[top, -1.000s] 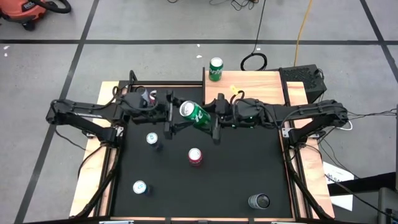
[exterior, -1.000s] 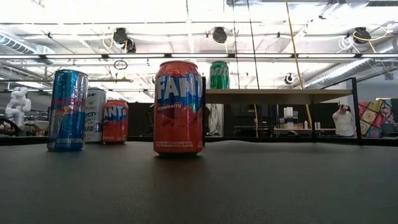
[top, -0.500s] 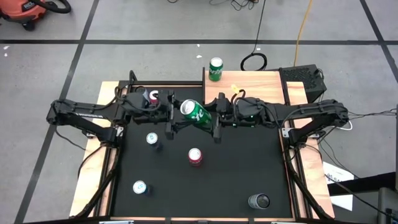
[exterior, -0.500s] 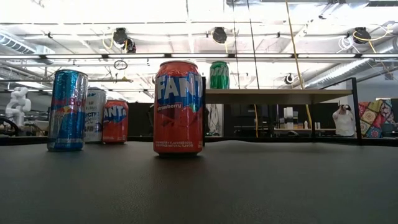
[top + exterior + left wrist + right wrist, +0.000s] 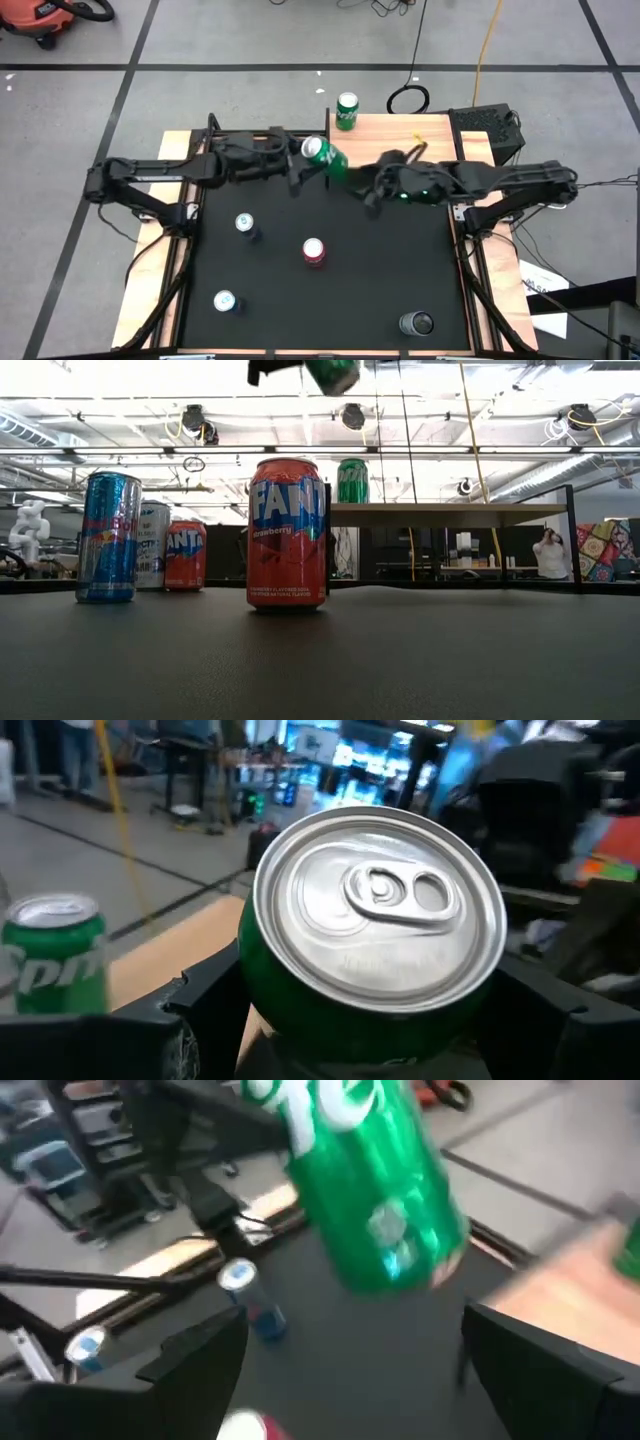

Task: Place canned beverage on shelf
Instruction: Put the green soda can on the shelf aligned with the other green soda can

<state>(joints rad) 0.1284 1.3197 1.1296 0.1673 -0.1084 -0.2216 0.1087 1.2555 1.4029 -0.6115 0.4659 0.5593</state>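
Left hand around half-hidden green can

This is a robotics lab or workshop. The grey concrete floor carries black tape lines, with loose black and yellow cables trailing across it and an orange shop vacuum in a corner. The level view shows exposed ceiling pipes and strip lights; beyond them stand what seem to be workbenches, though they are blurred.
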